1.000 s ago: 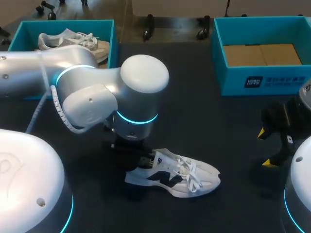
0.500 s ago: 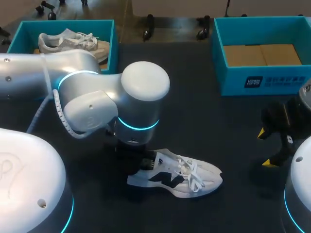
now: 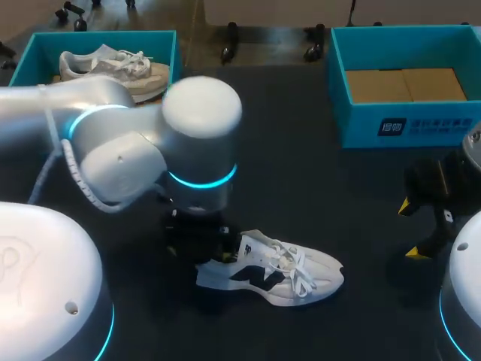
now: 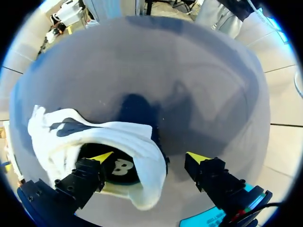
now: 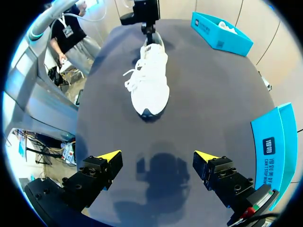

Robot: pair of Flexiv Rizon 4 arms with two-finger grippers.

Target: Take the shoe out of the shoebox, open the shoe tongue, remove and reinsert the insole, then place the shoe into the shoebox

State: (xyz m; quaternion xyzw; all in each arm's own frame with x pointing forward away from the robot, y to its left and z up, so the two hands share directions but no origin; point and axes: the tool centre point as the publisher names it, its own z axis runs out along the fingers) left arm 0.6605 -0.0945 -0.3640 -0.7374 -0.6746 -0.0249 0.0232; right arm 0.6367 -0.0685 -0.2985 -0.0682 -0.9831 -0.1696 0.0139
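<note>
Dark matte desk (image 3: 301, 150) fills the scene, and everything stands on it. My left arm (image 3: 150, 143), a thick silver tube with a glowing cyan ring at the joint, comes in from the desk's left edge and bends down near the middle.

At the far right corner stands an open teal cardboard shoebox (image 3: 361, 124) with a white printed mark on its front wall and flat brown cardboard (image 3: 406, 84) on its floor. At the far left corner a second teal shoebox (image 3: 175, 71) holds a pale cream trainer (image 3: 113, 66).

A white lace-up sneaker (image 3: 282, 271) with a black emblem on its side stands on its sole towards the near edge, about mid-desk. Its long axis runs roughly along that edge, with the toe to the right, the heel to the left and the laces loose on top.

The left gripper (image 4: 150, 158) is at the heel with its fingers spread wide. One yellow tip is inside the shoe's opening, above the dark insole (image 4: 120, 168) with its white mark. The other tip is outside, clear of the heel wall, so nothing is clamped.

The right gripper (image 5: 158, 155) hangs above bare desk near the right edge, well apart from the sneaker's toe, fingers released and holding nothing.
</note>
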